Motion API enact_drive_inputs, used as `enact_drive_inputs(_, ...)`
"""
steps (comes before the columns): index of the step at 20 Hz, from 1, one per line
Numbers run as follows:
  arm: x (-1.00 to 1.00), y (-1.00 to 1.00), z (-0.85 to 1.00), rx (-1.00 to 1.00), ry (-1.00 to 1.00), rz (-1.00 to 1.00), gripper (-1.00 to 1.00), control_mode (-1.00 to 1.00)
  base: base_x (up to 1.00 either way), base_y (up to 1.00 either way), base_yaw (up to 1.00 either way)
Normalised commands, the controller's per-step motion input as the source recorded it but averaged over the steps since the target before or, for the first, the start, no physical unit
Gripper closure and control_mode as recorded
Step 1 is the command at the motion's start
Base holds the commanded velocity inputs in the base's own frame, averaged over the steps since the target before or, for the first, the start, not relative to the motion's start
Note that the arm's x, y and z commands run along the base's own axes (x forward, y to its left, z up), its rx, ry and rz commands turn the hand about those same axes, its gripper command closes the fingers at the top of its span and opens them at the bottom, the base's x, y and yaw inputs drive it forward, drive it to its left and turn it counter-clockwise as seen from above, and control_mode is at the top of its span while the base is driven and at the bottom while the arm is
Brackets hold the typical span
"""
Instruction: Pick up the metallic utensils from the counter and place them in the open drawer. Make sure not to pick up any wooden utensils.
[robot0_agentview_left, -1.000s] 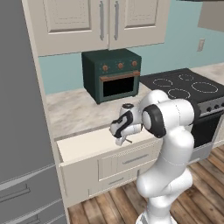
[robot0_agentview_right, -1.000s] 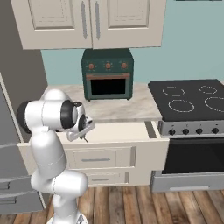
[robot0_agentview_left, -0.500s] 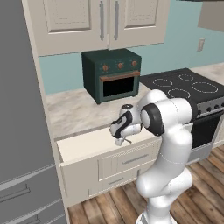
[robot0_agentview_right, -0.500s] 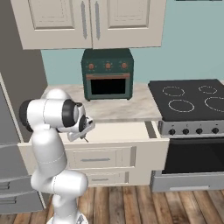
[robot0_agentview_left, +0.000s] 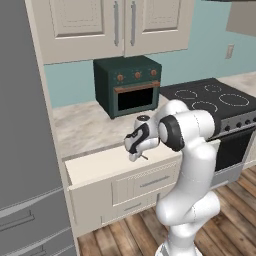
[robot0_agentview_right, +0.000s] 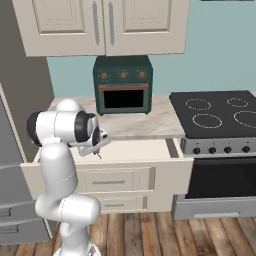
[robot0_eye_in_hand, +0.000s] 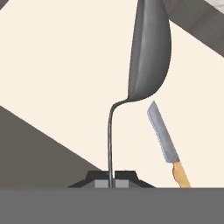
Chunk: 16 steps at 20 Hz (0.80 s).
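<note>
The gripper (robot0_eye_in_hand: 112, 181) is clenched on the thin handle of the grey metal spoon (robot0_eye_in_hand: 146, 57), whose bowl hangs out ahead of the fingertips over the pale floor of the open drawer (robot0_agentview_left: 95, 165). In the hand view the knife (robot0_eye_in_hand: 166, 144) lies flat on that drawer floor just beside the spoon's handle, apart from it, blade toward the spoon bowl and orange-tan handle nearer the gripper. Bare cream floor spreads wide on the far side of the spoon from the knife, and a dark strip crosses the corner beyond the spoon bowl, where the drawer floor ends. From the left base view the gripper (robot0_agentview_left: 136, 150) hangs over the drawer close behind its front panel, with most of the drawer's length stretching free toward the grey fridge (robot0_agentview_left: 25, 150). In the right base view the drawer (robot0_agentview_right: 135, 150) reaches nearly to the stove (robot0_agentview_right: 220, 120), and the counter (robot0_agentview_right: 145, 127) behind it carries 1 green toaster oven (robot0_agentview_right: 123, 85). No writing or brand mark can be read anywhere.
</note>
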Motion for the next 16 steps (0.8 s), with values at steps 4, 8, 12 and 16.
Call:
enact_drive_inputs(4, 0.04, 0.0, 0.0, 0.0, 0.01, -0.1, 1.0, -1.0, 0.0, 0.0, 0.0)
enact_drive_inputs(8, 0.02, 0.0, 0.0, 0.0, 0.0, -0.14, 1.0, -1.0, 0.0, 0.0, 0.0)
enact_drive_inputs(12, 0.01, 0.0, -0.17, 0.0, 0.0, -0.14, 1.0, -1.0, 0.0, 0.0, 0.0)
enact_drive_inputs(16, -0.07, 0.0, -0.27, 0.0, 0.0, -0.09, 1.0, -1.0, 0.0, 0.0, 0.0)
